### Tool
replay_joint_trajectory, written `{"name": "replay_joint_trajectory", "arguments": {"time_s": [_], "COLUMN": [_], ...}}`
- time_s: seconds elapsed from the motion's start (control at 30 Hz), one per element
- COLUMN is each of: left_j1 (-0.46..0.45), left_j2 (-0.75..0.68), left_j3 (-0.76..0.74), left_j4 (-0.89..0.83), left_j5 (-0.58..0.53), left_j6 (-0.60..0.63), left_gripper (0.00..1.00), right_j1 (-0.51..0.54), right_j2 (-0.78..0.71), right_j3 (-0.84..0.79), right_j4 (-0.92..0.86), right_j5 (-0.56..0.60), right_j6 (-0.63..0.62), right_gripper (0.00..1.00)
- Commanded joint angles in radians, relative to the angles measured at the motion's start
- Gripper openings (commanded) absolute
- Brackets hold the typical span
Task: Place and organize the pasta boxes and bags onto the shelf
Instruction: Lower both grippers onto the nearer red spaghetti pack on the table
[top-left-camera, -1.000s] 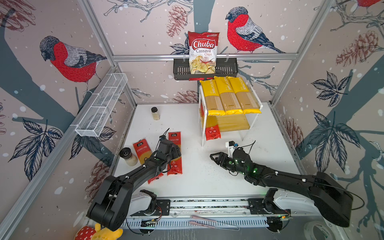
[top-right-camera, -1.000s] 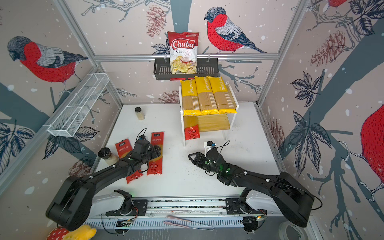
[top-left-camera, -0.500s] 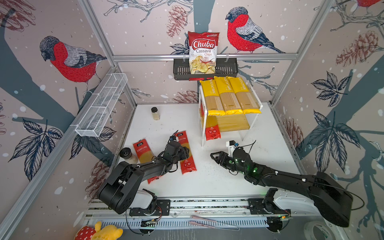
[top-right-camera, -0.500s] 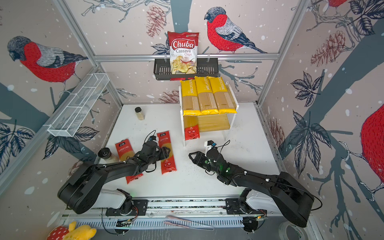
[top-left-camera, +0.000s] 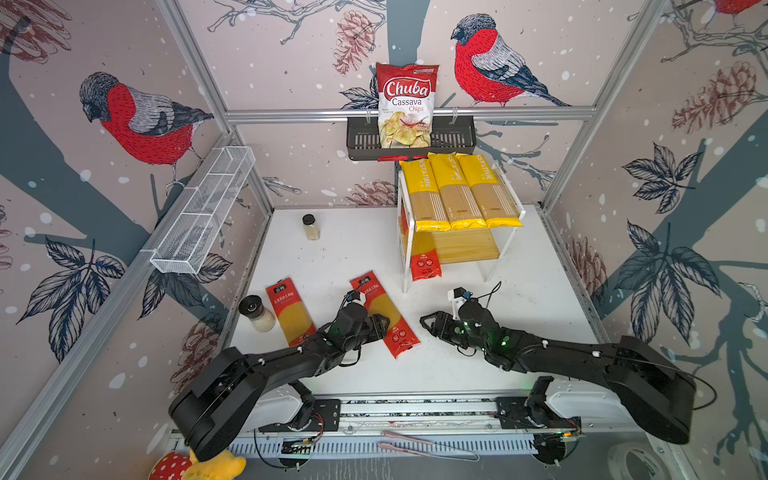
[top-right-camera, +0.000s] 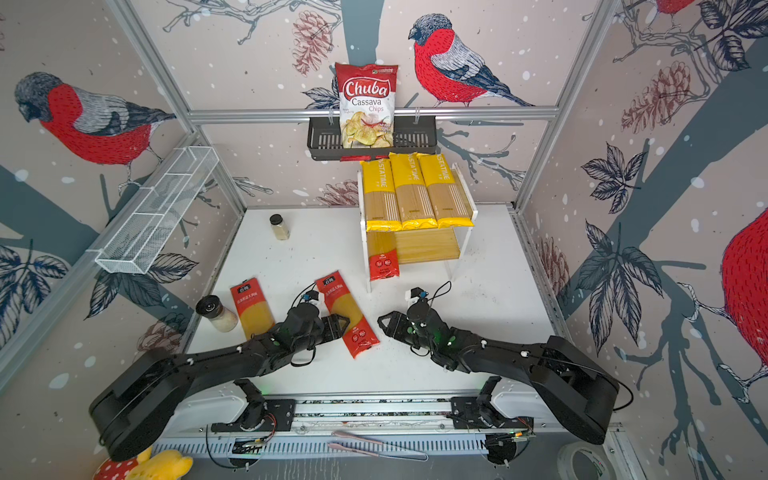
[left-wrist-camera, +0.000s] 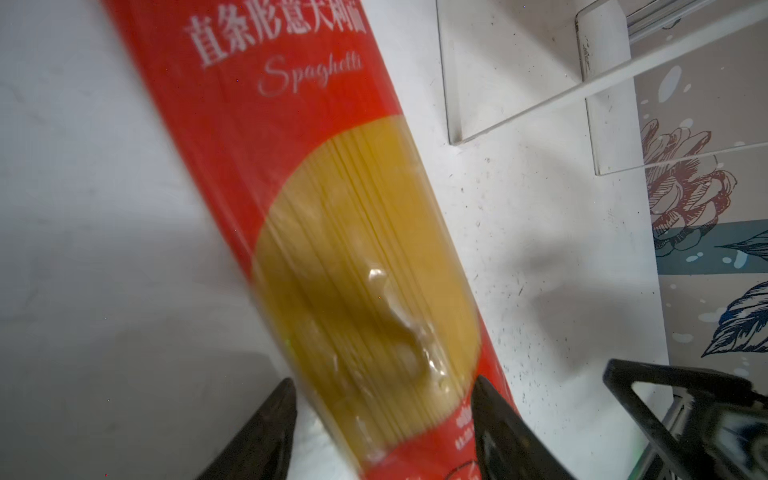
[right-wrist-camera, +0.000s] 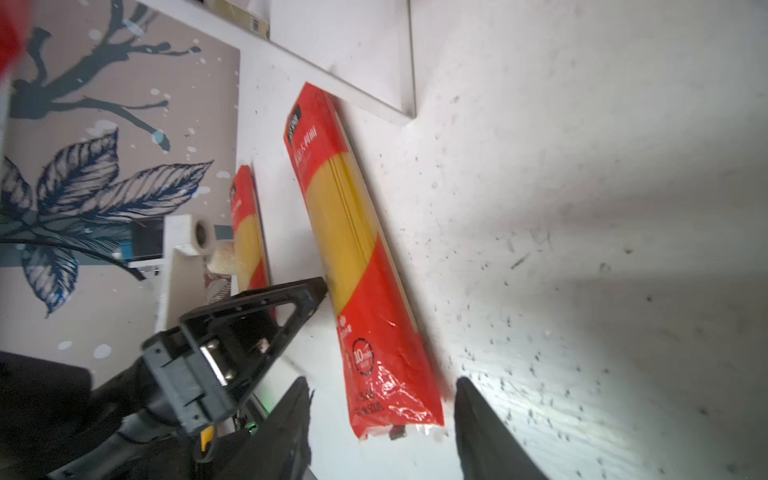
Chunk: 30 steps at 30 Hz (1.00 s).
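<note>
My left gripper (top-left-camera: 384, 323) is opening across the clear middle of a red spaghetti pack (top-left-camera: 400, 338), its fingers (left-wrist-camera: 270, 432) near both long edges. The pack lies slanted on the white table (top-left-camera: 519, 299). On the outer side of that arm, the second red pack (top-left-camera: 291, 311) lies flat, apart from the first one.

My right gripper (top-left-camera: 426, 322) faces the left one, near it but not touching, jaws apart with nothing between them. The first pack's near end lies just ahead of its fingertips (right-wrist-camera: 478, 415).

Beyond both grippers stands the shelf (top-left-camera: 408, 253). Three yellow packs (top-left-camera: 457, 195) lie side by side on its top board. The third red pack (top-left-camera: 424, 262) lies on the lower board, at the end nearer my left gripper.
</note>
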<state>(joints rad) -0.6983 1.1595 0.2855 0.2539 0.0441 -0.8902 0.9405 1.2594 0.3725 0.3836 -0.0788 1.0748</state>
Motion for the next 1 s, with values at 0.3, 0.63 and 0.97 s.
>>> {"name": "replay_joint_trajectory", "arguments": {"time_s": [0.3, 0.63, 0.97], "left_j1": [0.074, 0.111, 0.115], "left_j2": [-0.09, -0.054, -0.053], "left_j3": [-0.052, -0.062, -0.057], "left_j4": [0.013, 0.063, 0.041], "left_j5": [-0.038, 0.003, -0.001], "left_j6": [-0.02, -0.003, 0.008], "left_gripper": [0.68, 0.64, 0.61], "right_j1": [0.047, 0.06, 0.092], "right_j2": [0.228, 0.347, 0.316], "right_j3": [0.071, 0.14, 0.106], "right_j4": [0.104, 0.135, 0.067], "right_j5": [-0.078, -0.212, -0.307], "right_j6": [-0.066, -0.111, -0.139], "right_gripper": [0.42, 0.21, 0.08]}}
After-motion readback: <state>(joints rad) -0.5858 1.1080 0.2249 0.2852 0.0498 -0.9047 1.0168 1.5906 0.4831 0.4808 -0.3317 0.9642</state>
